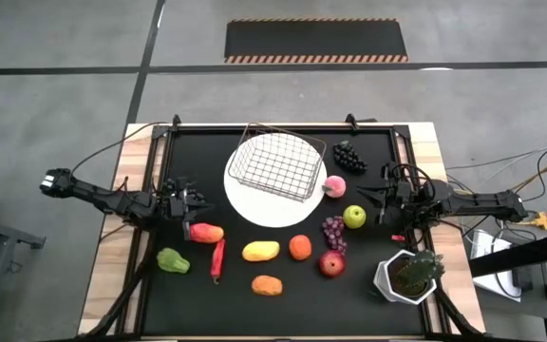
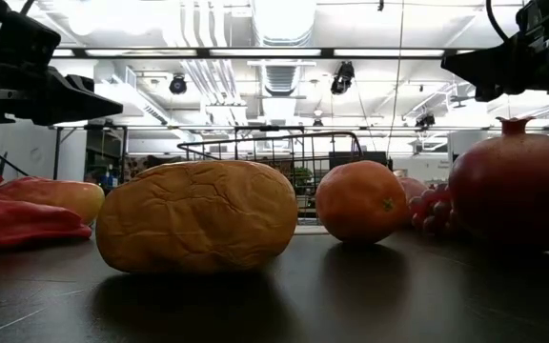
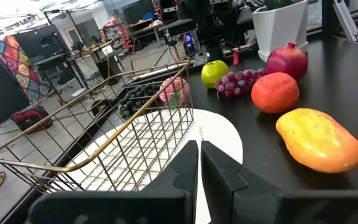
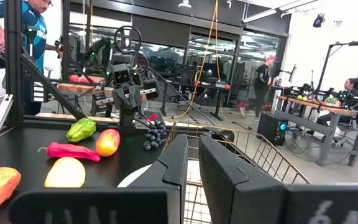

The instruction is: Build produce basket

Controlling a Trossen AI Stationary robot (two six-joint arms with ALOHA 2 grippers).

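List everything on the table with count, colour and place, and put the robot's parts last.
basket: one, dark wire, empty, on the plate
plate: one, white, table centre
dark grapes: two bunches, one right of basket, one left of plate
purple grapes: one bunch, below green apple
peach: one, pink, at the plate's right edge
green apple: one
pomegranate: one, red
orange: one
mangoes: two, one yellow, one red and yellow
red chilli: one
green pepper: one
plant pot: one, white, front right
left tool: shut, left of plate
right tool: shut, by green apple

Basket (image 1: 275, 165) on plate (image 1: 254, 207), produce (image 1: 299, 247) in front.
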